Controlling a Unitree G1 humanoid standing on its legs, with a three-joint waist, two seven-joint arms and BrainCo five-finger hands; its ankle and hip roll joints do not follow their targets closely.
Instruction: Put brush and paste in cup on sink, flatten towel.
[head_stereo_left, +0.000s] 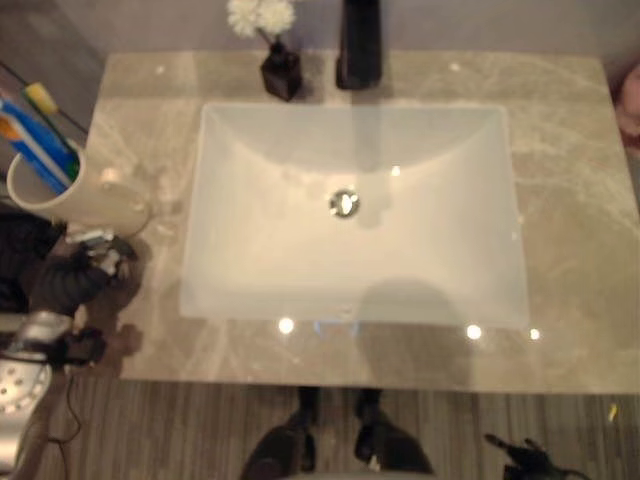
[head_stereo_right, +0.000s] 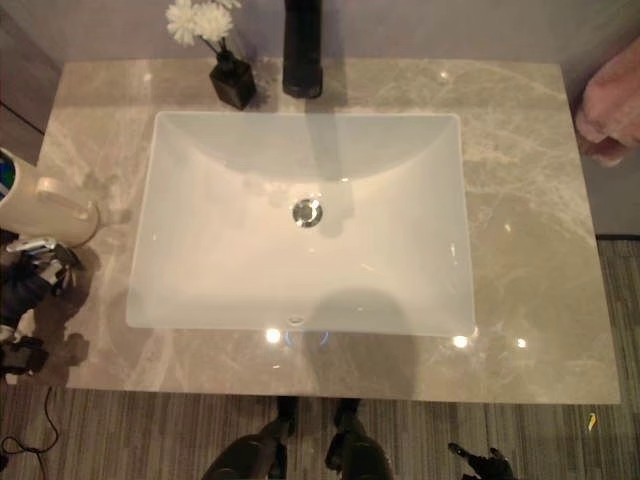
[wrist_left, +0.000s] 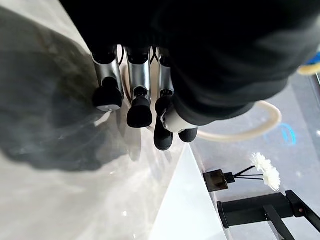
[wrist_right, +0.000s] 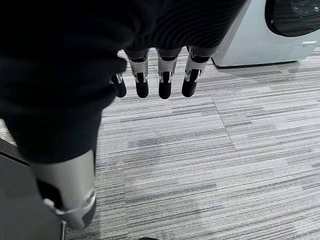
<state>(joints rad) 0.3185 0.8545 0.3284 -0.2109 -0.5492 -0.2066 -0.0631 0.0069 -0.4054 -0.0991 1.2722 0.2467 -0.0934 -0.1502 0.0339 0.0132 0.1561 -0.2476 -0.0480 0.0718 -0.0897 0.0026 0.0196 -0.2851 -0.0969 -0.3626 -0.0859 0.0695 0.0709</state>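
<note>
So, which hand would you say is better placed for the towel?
Right, probably: the towel hangs beyond the counter's right end, though the right hand hangs over the floor. The left hand is by the cup, far left.

The cup (head_stereo_left: 70, 195) is cream-white with a handle and stands upright on the tabletop (head_stereo_left: 570, 250), left of the sink (head_stereo_left: 350, 210). In it stand a blue brush (head_stereo_left: 35, 150) and a paste (head_stereo_left: 45, 100) with a yellow-green end, both leaning left. The pink towel (head_stereo_right: 610, 105) hangs bunched beyond the tabletop's far right edge.
</note>
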